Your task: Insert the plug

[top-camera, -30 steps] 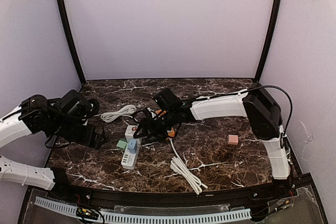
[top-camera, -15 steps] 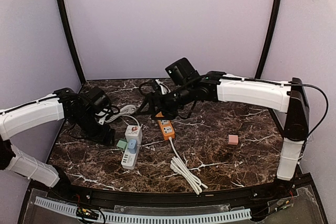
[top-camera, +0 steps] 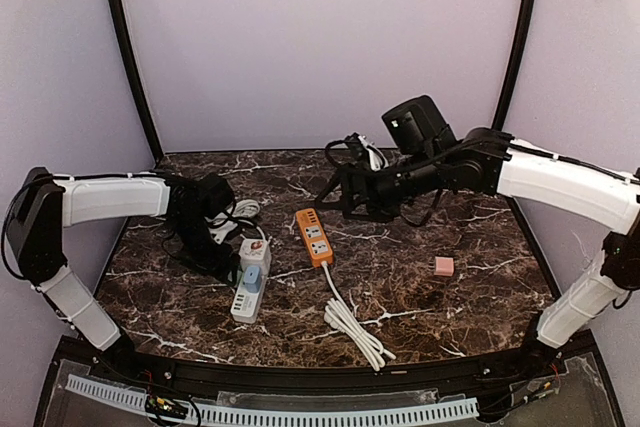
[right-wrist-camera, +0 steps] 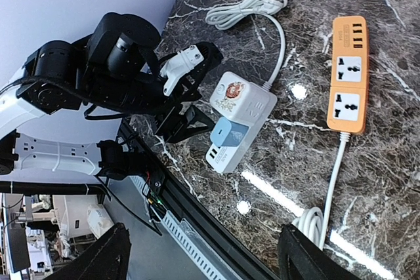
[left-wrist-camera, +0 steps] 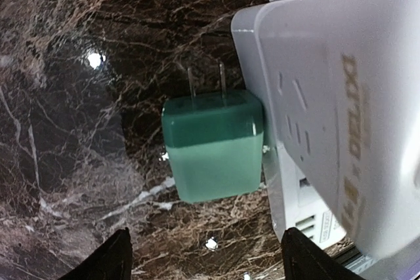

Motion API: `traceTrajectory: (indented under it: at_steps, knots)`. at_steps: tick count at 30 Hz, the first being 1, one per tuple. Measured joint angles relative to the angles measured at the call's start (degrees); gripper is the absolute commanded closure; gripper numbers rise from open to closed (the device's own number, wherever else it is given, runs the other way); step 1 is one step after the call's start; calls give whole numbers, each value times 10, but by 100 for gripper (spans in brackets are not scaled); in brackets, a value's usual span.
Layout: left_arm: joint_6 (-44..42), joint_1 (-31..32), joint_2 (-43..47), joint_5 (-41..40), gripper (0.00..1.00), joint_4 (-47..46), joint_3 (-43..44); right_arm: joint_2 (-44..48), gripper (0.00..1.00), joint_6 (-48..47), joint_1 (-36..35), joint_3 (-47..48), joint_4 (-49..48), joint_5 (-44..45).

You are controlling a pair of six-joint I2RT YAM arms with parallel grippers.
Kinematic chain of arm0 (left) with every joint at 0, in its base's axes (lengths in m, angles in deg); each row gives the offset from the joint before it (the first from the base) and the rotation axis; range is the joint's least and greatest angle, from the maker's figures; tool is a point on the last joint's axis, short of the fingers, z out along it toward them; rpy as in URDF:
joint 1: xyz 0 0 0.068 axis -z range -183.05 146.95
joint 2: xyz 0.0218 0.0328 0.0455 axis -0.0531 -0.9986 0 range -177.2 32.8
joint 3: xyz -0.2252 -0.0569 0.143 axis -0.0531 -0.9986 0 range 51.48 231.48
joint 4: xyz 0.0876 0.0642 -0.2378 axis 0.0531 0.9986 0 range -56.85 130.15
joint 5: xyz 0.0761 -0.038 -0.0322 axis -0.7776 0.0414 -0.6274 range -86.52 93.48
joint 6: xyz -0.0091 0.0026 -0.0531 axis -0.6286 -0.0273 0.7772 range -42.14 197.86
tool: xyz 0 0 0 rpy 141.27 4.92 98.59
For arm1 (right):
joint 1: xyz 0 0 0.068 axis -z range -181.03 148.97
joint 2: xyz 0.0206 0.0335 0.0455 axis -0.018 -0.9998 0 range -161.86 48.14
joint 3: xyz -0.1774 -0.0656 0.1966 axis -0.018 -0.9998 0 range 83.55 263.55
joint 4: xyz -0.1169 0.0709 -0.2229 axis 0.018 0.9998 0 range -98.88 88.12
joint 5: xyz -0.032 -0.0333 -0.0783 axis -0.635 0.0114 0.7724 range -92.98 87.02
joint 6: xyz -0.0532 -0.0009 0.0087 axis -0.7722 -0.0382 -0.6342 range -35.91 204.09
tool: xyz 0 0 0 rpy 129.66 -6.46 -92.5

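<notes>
Lying on veined marble (left-wrist-camera: 65,96), boxy green plug (left-wrist-camera: 213,145)

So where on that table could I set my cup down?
The barest stretch lies between the orange power strip and the pink block, plus the front right corner past that block. The left side is crowded: the white power strip, its coiled cord and the left hand are all there.
</notes>
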Motion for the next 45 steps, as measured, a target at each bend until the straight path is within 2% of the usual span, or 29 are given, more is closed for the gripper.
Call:
traceTrajectory:
  at_steps: [13, 27, 35, 45]
  knots:
    - [-33, -8, -57, 3, 30, -29, 23, 47, 24, 22, 6, -43, 27, 31]
    - [-40, -30, -89, -24, 35, -47, 30, 36, 24, 23, 7, -28, 36, 34]
    - [-44, -31, -88, 0, 35, -68, 30, 20, 24, 22, 7, -17, 40, 34]
    - [-53, -31, -91, 6, 43, -87, 30, 9, 25, 21, 7, 1, 42, 31]
